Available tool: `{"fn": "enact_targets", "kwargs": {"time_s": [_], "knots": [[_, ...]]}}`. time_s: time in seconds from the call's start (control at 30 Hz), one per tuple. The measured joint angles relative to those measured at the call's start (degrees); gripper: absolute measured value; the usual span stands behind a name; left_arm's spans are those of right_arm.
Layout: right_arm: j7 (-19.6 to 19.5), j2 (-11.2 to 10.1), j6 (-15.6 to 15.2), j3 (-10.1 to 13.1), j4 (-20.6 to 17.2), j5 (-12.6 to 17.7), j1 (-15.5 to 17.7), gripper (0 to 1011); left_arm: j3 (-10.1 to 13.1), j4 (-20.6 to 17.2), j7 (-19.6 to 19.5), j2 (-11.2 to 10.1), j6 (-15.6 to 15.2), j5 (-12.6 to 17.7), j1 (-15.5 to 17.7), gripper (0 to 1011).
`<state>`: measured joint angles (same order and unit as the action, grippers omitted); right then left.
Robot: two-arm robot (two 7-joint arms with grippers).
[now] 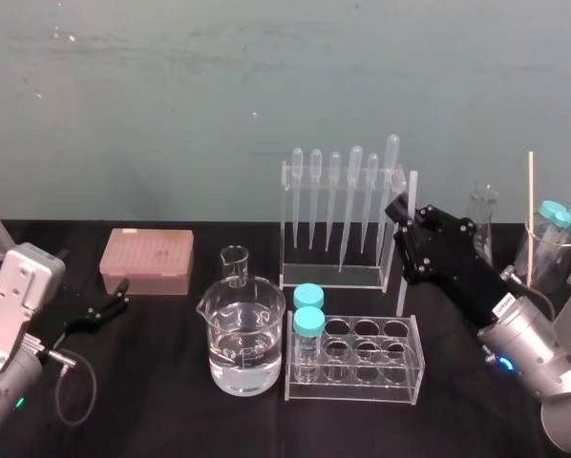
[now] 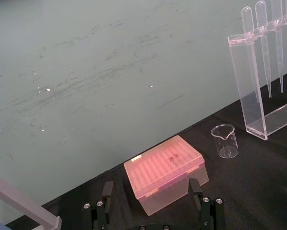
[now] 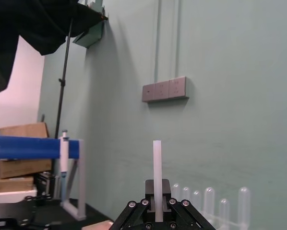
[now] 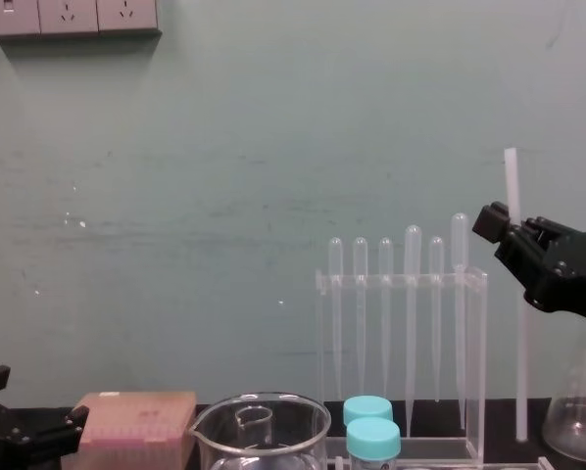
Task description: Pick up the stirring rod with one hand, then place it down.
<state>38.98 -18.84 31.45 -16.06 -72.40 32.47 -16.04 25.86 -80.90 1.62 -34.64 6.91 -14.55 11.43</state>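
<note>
Pinches the stirring rod (image 4: pixel 519 372) upright in the right claw (image 1: pixel 403 210), pads pressed onto its upper part, at 3 o'clock of the pipette rack (image 1: pixel 343 272) and just beside it. Cannot tell whether the lower end is clear of the desk (image 1: pixel 171 401). Judged about halfway: grasp made, lift uncertain, setting down and release left to do. Rests the left claw (image 1: pixel 121 298) low at 9 o'clock on the desk, fingers spread, holding nothing. Crowded below the rod: tube rack (image 1: pixel 362 367) with two blue-capped tubes at 6 o'clock, water beaker (image 1: pixel 243 343) at 8 o'clock, flask (image 1: pixel 483 221) at 3 o'clock. Calls for a bare patch of desk away from the glassware. Pink tip box (image 1: pixel 147 260) well apart, at 9 o'clock.
</note>
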Motion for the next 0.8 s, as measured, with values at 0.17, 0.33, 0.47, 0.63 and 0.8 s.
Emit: {"fn": "enact_targets", "kwargs": {"time_s": [0.17,0.33,0.47,0.63,0.8], "knots": [[1.3,-0.8,-3.9,0.1,-2.5,1.7,2.0,71,0.0,0.0,0.0,0.0,0.0,0.0,0.0,1000],[1.5,-1.7,-6.0,0.1,-4.7,2.0,3.6,70,0.0,0.0,0.0,0.0,0.0,0.0,0.0,1000],[0.6,-2.6,-6.9,0.3,-6.4,1.3,4.9,71,0.0,0.0,0.0,0.0,0.0,0.0,0.0,1000],[-1.0,-3.2,-7.0,0.7,-7.9,-0.2,6.0,71,0.0,0.0,0.0,0.0,0.0,0.0,0.0,1000],[-2.0,-3.6,-6.8,1.2,-8.7,-1.6,7.0,71,0.0,0.0,0.0,0.0,0.0,0.0,0.0,1000]]}}
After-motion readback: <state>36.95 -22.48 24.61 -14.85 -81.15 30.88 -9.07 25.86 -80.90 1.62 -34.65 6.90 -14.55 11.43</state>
